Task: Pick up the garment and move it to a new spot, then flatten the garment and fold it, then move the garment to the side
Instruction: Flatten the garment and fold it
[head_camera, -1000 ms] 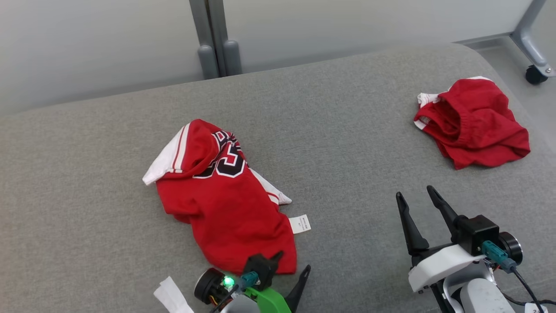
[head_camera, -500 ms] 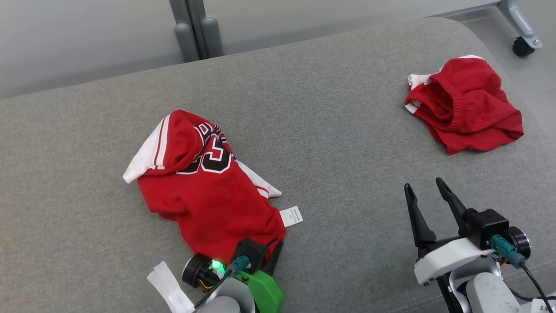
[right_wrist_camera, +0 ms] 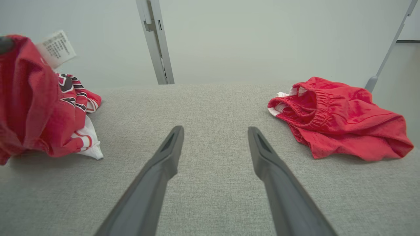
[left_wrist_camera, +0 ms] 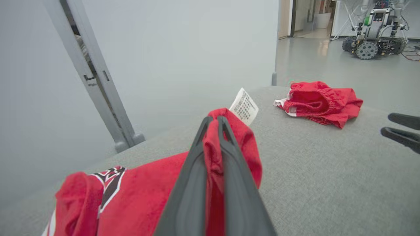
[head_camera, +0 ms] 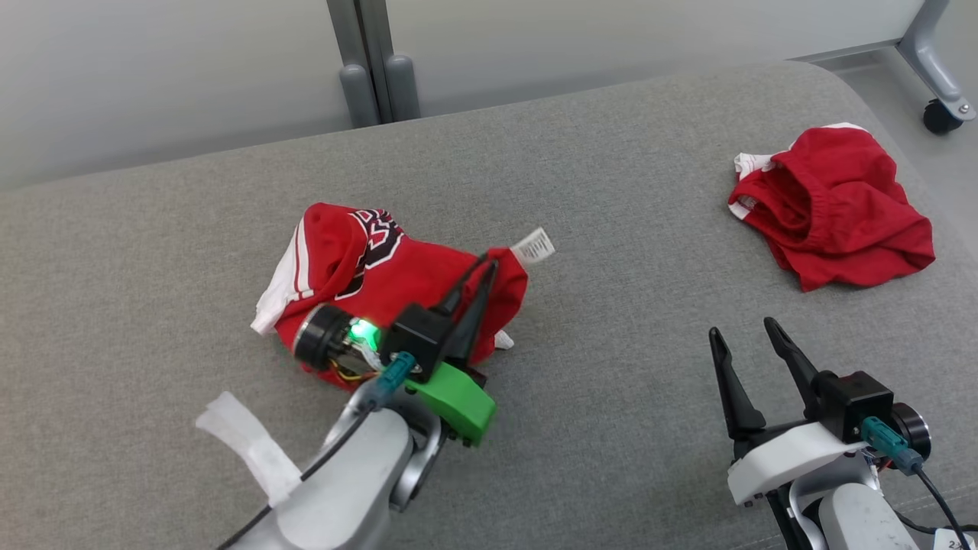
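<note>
Since 0.5 s ago the left gripper (head_camera: 485, 267) has risen, its 2 fingers clamped on the hem of the red jersey (head_camera: 397, 267) and holding that edge above the grey cushion (head_camera: 611, 229). At the near right, the right gripper (head_camera: 745, 340) hovers with fingers spread, holding nothing. A white label (head_camera: 532, 246) sticks out past the left fingertips. The jersey's remainder lies bunched left of centre. Farther right, well apart, red shorts (head_camera: 833, 206) lie crumpled. A grey post (head_camera: 367, 53) stands behind.
</note>
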`<state>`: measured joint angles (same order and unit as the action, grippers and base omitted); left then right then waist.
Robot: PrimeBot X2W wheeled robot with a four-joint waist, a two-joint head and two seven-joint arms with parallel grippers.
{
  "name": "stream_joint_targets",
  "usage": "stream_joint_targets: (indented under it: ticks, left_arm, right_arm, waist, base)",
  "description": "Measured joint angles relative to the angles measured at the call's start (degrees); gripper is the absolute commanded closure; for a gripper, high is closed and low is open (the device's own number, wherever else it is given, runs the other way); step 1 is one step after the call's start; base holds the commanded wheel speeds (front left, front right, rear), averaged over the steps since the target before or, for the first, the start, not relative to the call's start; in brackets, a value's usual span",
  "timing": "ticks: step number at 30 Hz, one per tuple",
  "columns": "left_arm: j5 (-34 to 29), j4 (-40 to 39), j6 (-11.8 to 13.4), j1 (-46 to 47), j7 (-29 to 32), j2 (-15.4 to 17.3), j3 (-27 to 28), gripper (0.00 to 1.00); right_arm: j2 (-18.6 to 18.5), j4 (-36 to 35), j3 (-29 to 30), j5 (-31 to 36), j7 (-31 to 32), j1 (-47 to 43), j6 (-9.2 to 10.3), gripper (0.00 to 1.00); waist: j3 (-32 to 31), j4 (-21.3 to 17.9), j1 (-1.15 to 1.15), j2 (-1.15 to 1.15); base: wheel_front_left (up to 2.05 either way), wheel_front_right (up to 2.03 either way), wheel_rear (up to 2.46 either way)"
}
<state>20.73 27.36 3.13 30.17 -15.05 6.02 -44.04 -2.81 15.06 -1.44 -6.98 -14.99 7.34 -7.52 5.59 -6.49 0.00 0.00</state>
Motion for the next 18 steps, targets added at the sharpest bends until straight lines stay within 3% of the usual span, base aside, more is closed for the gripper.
stream_joint_targets:
  ticks: [6, 14, 18]
  left_arm:
    - [-1.21, -7.25, 2.49, -2.73, -0.08, 5.25, 7.19, 1.0]
    - [0.13, -11.61, 6.49, -12.6, -0.08, 16.01, 19.64, 1.0]
    - [1.36, -11.93, 7.13, -16.97, -0.08, 18.51, 24.96, 1.0]
  right_arm:
    - [0.0, -0.05, 0.73, 0.27, 0.0, -0.87, -0.01, 0.0]
    - [0.0, -0.02, 0.92, 0.27, 0.0, -1.6, -0.01, 0.0]
    - [0.0, 0.14, 0.71, 0.29, 0.0, -1.71, 0.0, 0.0]
  waist:
    - [-0.64, 0.53, 0.0, 0.0]
    - [-1.21, 2.0, 0.0, 0.0]
    - [-1.38, 2.66, 0.0, 0.0]
  base:
    - [0.0, 0.0, 0.0]
    - [0.0, 0.0, 0.0]
    - [0.0, 0.0, 0.0]
